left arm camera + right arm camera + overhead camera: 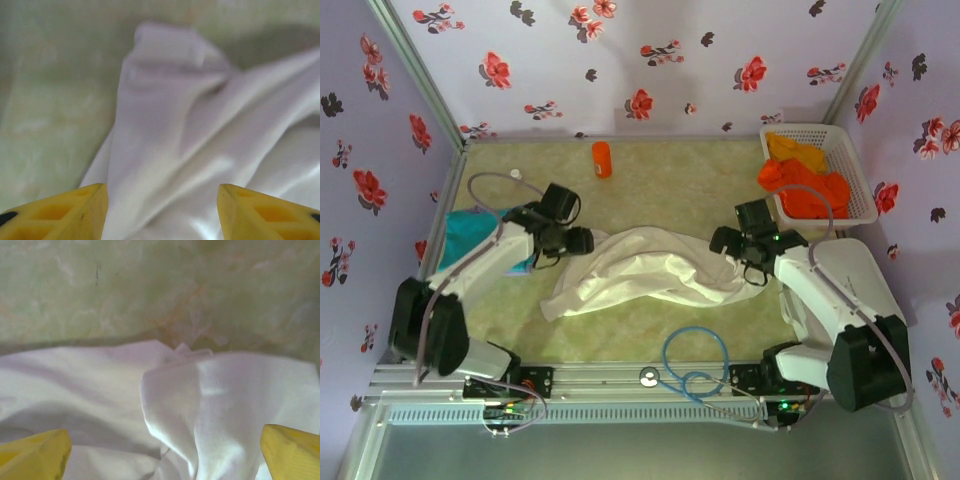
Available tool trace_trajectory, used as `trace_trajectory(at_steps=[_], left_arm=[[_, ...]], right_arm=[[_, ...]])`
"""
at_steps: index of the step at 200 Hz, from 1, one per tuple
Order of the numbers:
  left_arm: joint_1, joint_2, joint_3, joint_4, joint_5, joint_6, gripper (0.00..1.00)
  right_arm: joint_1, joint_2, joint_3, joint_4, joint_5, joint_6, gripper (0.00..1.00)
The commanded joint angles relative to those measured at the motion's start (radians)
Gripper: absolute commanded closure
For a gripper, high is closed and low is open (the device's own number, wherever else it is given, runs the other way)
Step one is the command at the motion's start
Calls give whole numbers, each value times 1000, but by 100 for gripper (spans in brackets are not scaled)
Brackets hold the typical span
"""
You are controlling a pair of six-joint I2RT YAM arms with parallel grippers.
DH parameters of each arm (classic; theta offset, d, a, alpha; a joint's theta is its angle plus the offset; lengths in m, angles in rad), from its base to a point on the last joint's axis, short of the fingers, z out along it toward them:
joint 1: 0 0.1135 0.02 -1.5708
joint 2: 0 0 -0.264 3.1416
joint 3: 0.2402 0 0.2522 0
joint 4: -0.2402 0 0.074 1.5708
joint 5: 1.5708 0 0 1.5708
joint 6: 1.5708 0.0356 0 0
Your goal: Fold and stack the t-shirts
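White t-shirt (640,268) lies long left-to-right; left end effector (588,241), right end effector (718,241) both spread

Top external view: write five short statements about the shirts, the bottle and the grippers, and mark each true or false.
1. The white t-shirt lies rumpled on the table between the left gripper and the right gripper. True.
2. The right gripper is shut on the white t-shirt. False: it is open over the cloth.
3. Orange t-shirts sit in the white lattice basket at the far right. True.
4. The orange bottle lies on its side beside the basket. False: it stands upright near the far edge, well apart from the basket.
5. The teal t-shirt lies at the table's left side, partly hidden by the left arm. True.
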Motion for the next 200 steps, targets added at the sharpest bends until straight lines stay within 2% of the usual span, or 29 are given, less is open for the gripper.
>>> trace_trajectory(at_steps=[1,39,94,113,137,156,171,180,185,200], left_arm=[[44,121,73,55,39,75,40],[84,339,239,60,67,115,40],[54,519,349,79,150,98,41],[36,555,366,81,169,94,44],[21,582,380,82,179,88,56],[15,592,389,80,187,86,71],[13,590,398,66,187,87,84],[13,580,403,59,186,92,90],[15,570,404,55,184,92,92],[18,528,409,46,173,101,100]], right_arm=[[-41,77,60,-71,18,-69,3],[-98,188,76,-24,-32,-76,10],[-98,368,170,-28,-91,-106,16],[-95,389,178,-24,-103,-119,19],[-95,395,176,-13,-111,-125,28],[-95,392,174,5,-128,-121,43],[-95,377,166,34,-143,-107,61],[-95,365,166,47,-149,-99,69],[-95,357,166,54,-154,-96,78],[-95,323,173,62,-145,-85,91]])
